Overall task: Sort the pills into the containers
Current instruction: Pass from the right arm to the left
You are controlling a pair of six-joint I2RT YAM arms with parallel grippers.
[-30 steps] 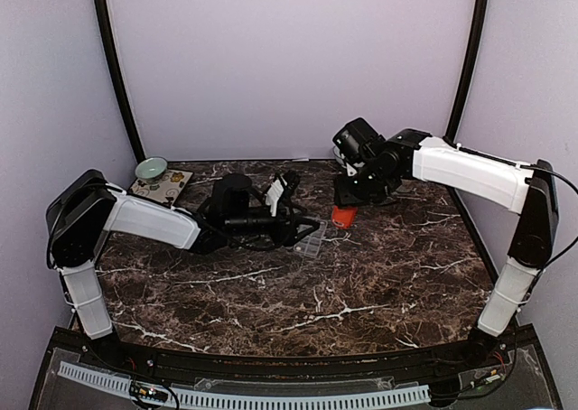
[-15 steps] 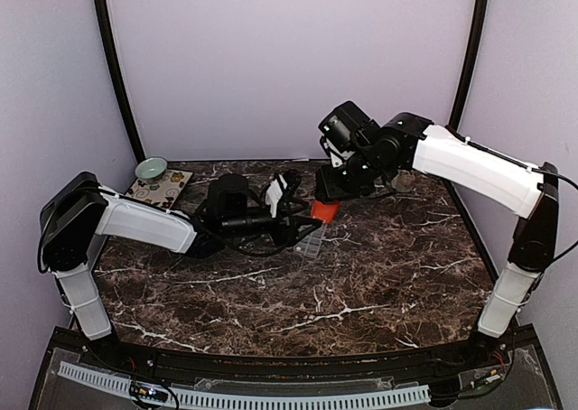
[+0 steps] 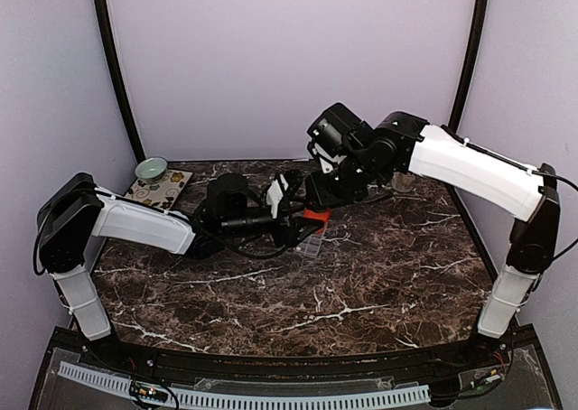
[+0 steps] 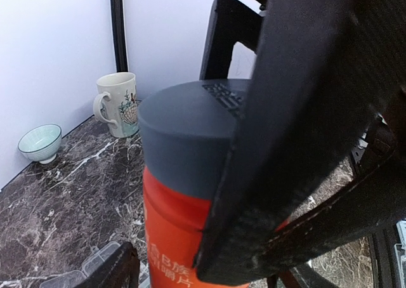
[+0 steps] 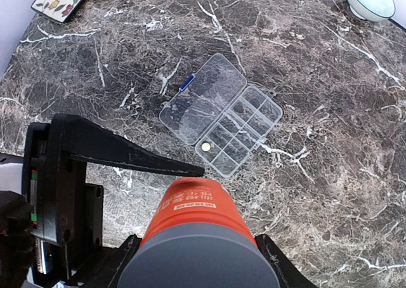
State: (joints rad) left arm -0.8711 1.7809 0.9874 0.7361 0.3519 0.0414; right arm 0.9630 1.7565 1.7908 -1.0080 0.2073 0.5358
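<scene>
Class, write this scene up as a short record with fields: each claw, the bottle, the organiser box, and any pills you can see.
right claw: shut on the orange bottle
left claw: open, right beside the bottle; contact unclear
bottle top: grey cap still on
organiser box: on the marble table, lid open and lying flat
pills seen: one pale round pill in a compartment; no others visible
</scene>
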